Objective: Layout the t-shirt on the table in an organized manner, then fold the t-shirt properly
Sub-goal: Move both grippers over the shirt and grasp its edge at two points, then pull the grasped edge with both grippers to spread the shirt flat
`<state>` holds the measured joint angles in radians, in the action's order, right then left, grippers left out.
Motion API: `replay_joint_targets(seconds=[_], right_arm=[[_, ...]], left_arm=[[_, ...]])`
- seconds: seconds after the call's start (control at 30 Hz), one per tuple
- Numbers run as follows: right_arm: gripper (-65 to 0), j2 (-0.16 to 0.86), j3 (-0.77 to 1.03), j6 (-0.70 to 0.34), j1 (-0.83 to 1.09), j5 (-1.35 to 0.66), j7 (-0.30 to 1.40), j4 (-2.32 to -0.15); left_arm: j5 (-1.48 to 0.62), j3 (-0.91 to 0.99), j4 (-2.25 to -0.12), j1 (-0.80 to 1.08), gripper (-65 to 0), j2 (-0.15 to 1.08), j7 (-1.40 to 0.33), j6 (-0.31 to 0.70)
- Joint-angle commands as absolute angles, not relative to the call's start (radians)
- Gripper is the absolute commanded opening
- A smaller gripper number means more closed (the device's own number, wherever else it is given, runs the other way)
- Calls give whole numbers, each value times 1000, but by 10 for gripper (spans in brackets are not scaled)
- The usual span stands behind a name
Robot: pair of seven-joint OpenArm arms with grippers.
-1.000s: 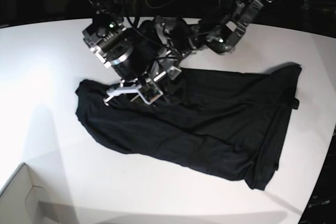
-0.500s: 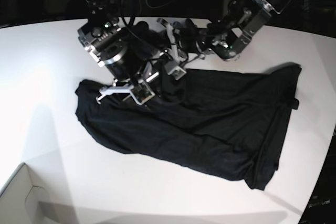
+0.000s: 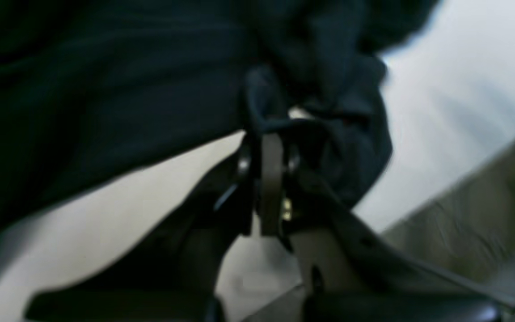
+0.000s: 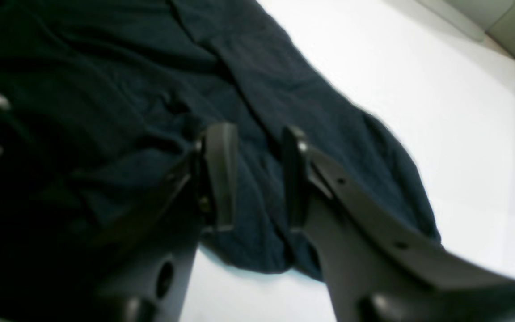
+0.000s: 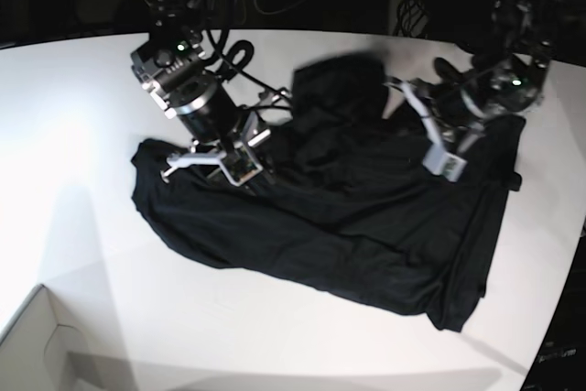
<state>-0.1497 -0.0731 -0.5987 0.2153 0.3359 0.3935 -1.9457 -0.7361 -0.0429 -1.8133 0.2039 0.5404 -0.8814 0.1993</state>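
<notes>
1. At the near left corner of the counter point(image 5: 82, 254) the corner of a white box point(image 5: 32, 341) shows.
2. The t-shirt point(image 5: 366, 226), black, lies crumpled across the middle and right of the counter, one end reaching toward the near right edge.
3. The right hand point(image 4: 251, 174) hangs over the shirt's left part, its two fingers parted with nothing between them, so it grasps nothing.
4. The left hand point(image 3: 268, 138) is clenched on a bunched fold of the t-shirt, lifted clear of the counter toward the far right edge.
5. From that hold, a raised hump of cloth stands near the far edge at the middle.
</notes>
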Motion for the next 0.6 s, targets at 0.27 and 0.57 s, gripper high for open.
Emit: replay_joint_targets(seconds=[0.27,0.57], right_arm=[[-467,-157,-76,-595,220,321,367,-1960],[-452,-157,-76,-595,226,321,371,-1870]], left_arm=[[-739,435,-1824,294,-649,549,-871,197],[-733,582,-1824,302,-649,509,-871,197]])
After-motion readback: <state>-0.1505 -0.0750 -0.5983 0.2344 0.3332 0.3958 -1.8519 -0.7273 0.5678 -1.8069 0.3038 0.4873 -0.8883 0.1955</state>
